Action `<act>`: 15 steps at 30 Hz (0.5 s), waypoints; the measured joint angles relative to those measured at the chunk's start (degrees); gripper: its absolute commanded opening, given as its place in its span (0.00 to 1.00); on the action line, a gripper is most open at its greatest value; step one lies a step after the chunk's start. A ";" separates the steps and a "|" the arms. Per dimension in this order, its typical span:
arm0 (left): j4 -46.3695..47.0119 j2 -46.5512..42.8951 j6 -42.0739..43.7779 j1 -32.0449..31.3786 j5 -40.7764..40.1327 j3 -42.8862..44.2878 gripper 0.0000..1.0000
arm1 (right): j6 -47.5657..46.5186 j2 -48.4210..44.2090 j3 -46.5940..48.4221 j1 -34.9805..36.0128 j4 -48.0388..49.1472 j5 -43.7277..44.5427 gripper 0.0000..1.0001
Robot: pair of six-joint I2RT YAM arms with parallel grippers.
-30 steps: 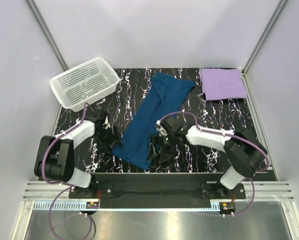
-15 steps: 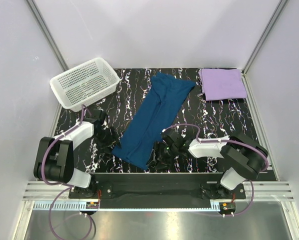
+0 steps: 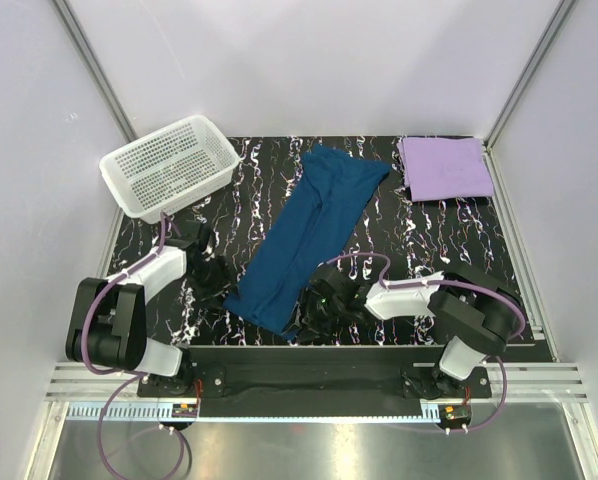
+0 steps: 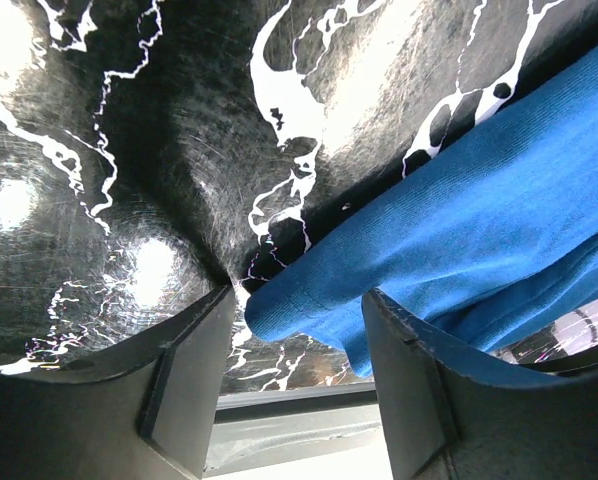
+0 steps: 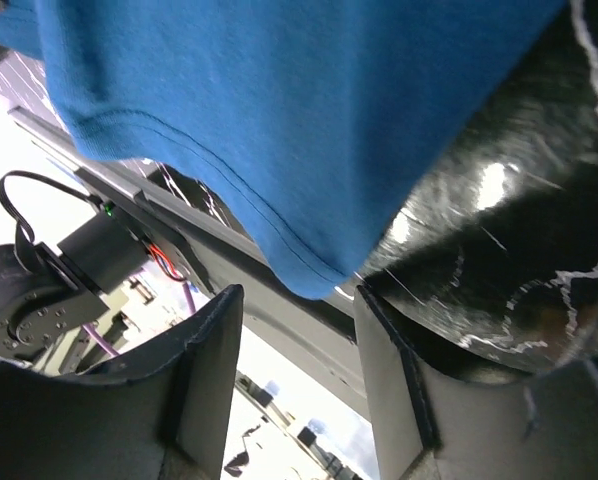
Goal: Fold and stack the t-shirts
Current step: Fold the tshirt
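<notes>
Two t-shirts are laid on the black marbled table (image 3: 419, 240). The dark teal-blue t-shirt (image 3: 309, 230) is spread as a long, narrow folded strip, running diagonally from the far middle of the table towards the near edge, left of centre. The pale lavender t-shirt (image 3: 445, 167) is seen folded flat in the far right corner, well apart from the other. A white perforated basket (image 3: 169, 165) is placed at the far left corner.

The left tool (image 4: 297, 305) is lowered to the table at the near left corner of the dark teal-blue t-shirt. Its fingers (image 4: 184, 375) are spread apart, and the hemmed corner lies between them unpinched. The right tool (image 5: 299, 295) is set at the near right corner of the same hem. It is likewise released, with its fingers held wide on either side of the cloth's edge.
</notes>
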 measured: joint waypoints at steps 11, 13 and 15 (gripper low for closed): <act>-0.61 0.35 -0.48 0.02 -0.02 -0.20 0.38 | 2.47 1.53 1.77 0.59 -2.47 2.99 0.30; -0.57 0.37 -0.83 0.02 0.04 -0.57 0.26 | 2.34 1.68 1.95 0.59 -3.08 3.45 0.20; -0.46 0.37 -1.49 0.02 0.33 -1.09 0.20 | 1.55 1.68 1.95 0.61 -3.87 4.02 0.07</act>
